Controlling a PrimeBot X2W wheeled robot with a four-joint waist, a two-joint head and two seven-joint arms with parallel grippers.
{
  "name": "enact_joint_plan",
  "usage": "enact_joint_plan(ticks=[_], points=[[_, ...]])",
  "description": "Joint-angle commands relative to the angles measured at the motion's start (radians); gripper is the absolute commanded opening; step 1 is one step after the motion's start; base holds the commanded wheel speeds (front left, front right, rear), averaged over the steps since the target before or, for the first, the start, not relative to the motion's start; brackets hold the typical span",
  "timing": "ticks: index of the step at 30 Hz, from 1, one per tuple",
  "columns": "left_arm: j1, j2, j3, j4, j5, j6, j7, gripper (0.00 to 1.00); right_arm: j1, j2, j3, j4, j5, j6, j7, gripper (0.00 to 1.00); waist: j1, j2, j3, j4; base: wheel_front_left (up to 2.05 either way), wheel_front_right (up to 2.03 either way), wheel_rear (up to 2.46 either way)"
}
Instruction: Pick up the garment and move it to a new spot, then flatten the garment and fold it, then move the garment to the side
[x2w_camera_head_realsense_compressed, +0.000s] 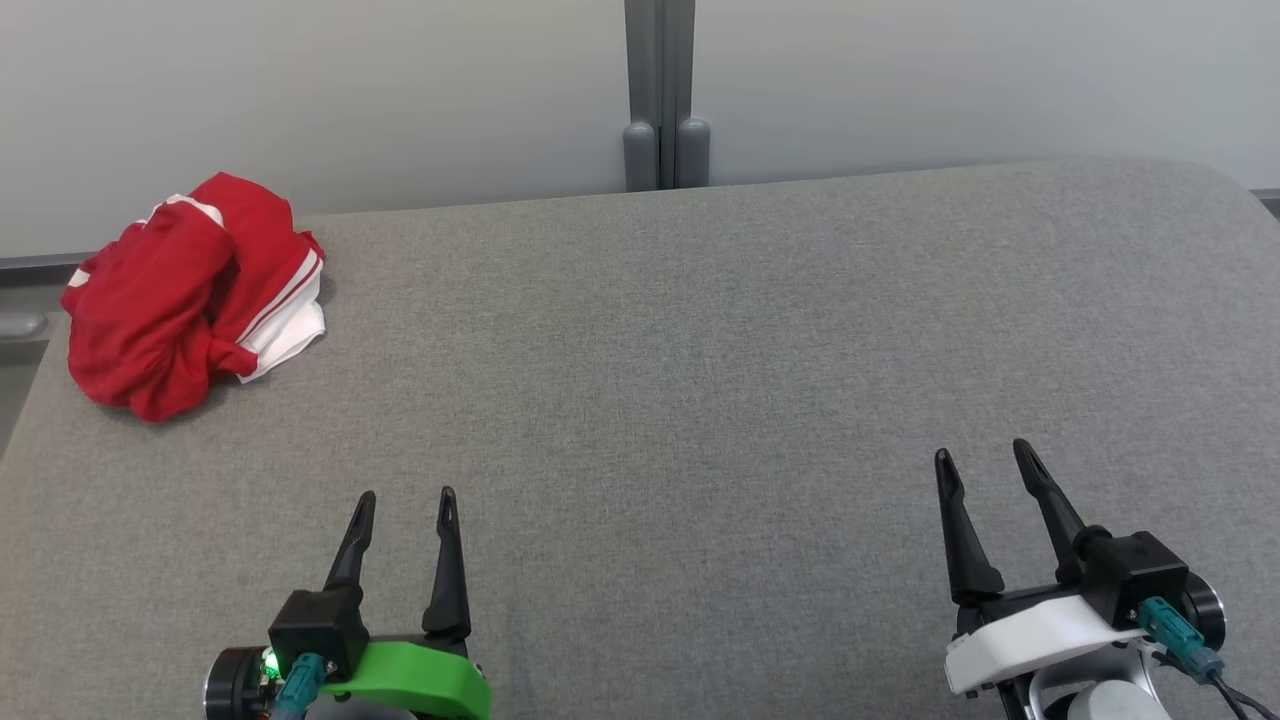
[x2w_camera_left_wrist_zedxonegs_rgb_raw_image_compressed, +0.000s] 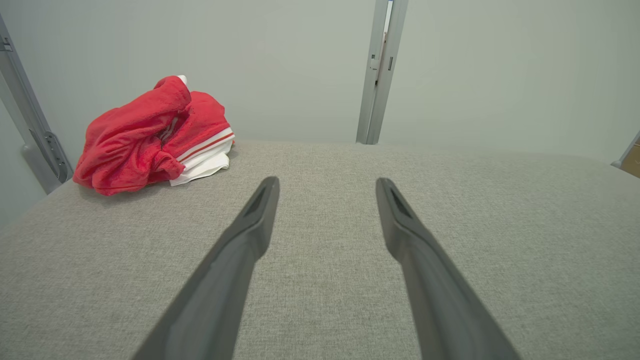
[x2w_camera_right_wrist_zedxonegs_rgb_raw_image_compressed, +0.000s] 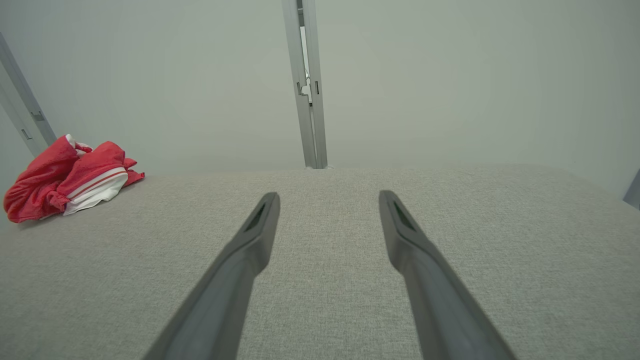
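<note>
A crumpled red garment (x2w_camera_head_realsense_compressed: 185, 295) with white trim and red stripes lies bunched at the far left corner of the grey fabric table (x2w_camera_head_realsense_compressed: 700, 380). The same garment (x2w_camera_left_wrist_zedxonegs_rgb_raw_image_compressed: 150, 137) sits up and to the left in the left wrist view, and the garment (x2w_camera_right_wrist_zedxonegs_rgb_raw_image_compressed: 65, 185) is at the far left of the right wrist view. My left gripper (x2w_camera_head_realsense_compressed: 405, 500) hovers open near the table's front left, well short of the garment. Over the front right, my right gripper (x2w_camera_head_realsense_compressed: 985, 455) is open too. Nothing sits between either pair of fingers.
A pale wall runs behind the table, with a grey vertical post (x2w_camera_head_realsense_compressed: 660, 95) at the middle of the far edge. The table's left edge (x2w_camera_head_realsense_compressed: 25, 420) lies close to the garment. A metal bracket (x2w_camera_left_wrist_zedxonegs_rgb_raw_image_compressed: 40, 145) stands beyond the left corner.
</note>
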Motion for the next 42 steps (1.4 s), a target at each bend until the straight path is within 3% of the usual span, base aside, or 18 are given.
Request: enact_joint_plan(ticks=[1, 11, 17, 33, 42], points=[[-0.001, 0.007, 0.001, 0.003, 0.007, -0.001, -0.001, 1.00, 0.009, -0.004, -0.001, 0.001, -0.003, 0.000, -0.005, 1.00, 0.0000, 0.0000, 0.000, 0.000, 0.00, 0.00, 0.00], [-0.008, 0.007, -0.001, 0.006, 0.006, -0.001, -0.001, 1.00, 0.011, -0.004, -0.009, -0.001, 0.000, 0.000, -0.004, 1.00, 0.0000, 0.0000, 0.004, 0.006, 0.00, 0.00, 0.00], [-0.020, 0.006, -0.008, 0.003, 0.002, -0.003, -0.001, 1.00, 0.016, -0.004, -0.017, -0.010, -0.004, 0.000, -0.004, 1.00, 0.0000, 0.0000, 0.008, 0.057, 0.00, 0.00, 0.00], [-0.039, 0.006, 0.012, -0.015, 0.010, -0.002, -0.001, 1.00, -0.008, -0.004, -0.004, -0.016, 0.004, 0.000, -0.004, 1.00, 0.0000, 0.0000, 0.027, 0.404, 0.00, 0.00, 0.00], [-0.028, 0.006, 0.030, -0.027, -0.001, 0.004, -0.001, 1.00, -0.028, -0.004, 0.016, -0.010, -0.003, 0.000, -0.004, 1.00, 0.0000, 0.0000, 0.032, 0.510, 0.00, 0.00, 0.00]])
